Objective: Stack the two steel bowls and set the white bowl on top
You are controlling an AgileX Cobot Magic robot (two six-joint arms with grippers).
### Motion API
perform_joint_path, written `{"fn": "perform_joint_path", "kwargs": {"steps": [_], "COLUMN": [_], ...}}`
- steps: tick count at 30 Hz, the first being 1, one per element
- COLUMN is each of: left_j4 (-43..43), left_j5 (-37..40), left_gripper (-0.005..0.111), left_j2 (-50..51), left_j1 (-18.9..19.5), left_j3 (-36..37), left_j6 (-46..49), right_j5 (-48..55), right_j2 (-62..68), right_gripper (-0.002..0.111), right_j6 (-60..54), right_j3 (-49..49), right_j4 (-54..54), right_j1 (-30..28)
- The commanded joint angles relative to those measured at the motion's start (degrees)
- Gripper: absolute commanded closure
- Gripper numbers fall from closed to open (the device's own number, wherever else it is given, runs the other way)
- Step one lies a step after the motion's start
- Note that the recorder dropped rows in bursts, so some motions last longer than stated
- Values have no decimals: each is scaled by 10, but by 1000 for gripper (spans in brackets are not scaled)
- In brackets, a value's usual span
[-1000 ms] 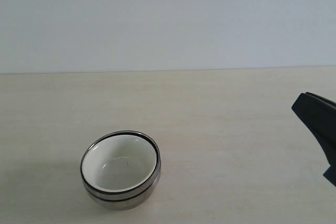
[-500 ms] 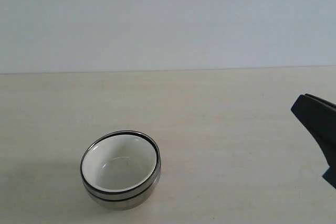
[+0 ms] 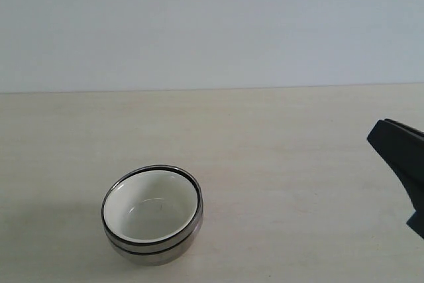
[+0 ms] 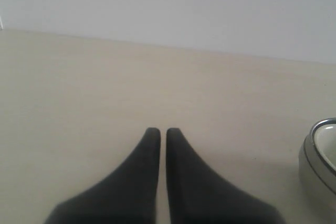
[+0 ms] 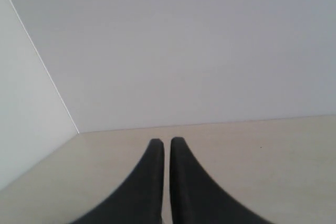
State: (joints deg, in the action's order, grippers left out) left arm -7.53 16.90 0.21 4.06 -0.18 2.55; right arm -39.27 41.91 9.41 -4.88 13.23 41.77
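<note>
The white bowl sits nested in the stacked steel bowls at the front left of the table; two shiny rims ring it. An edge of this stack shows in the left wrist view, off to one side of my left gripper, which is shut and empty, apart from the bowls. In the right wrist view my right gripper is shut with nothing between its fingers, over bare table. In the exterior view it shows as a dark shape at the right edge. The left gripper is out of the exterior view.
The pale wooden table runs back to a plain light wall. In the right wrist view a wall corner meets the table's far side.
</note>
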Motion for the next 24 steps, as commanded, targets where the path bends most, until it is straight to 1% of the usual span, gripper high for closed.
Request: {"fn": "perform_joint_path", "kwargs": {"steps": [1, 22, 24], "left_j4": [23, 24, 24], "left_j5": [11, 11, 11], "left_gripper": [103, 103, 103], "left_j2": [-2, -2, -2], "left_j1": [3, 3, 3], "left_j3": [2, 2, 2], "left_j6": [-30, -26, -26], "right_j5": [1, 1, -13], "right_j2": [0, 0, 0], "right_gripper": [108, 108, 108], "right_j6": [-3, -3, -4], "right_j3": [2, 2, 2], "right_j4": [-3, -3, 12], "right_j1": [-2, -2, -2]}}
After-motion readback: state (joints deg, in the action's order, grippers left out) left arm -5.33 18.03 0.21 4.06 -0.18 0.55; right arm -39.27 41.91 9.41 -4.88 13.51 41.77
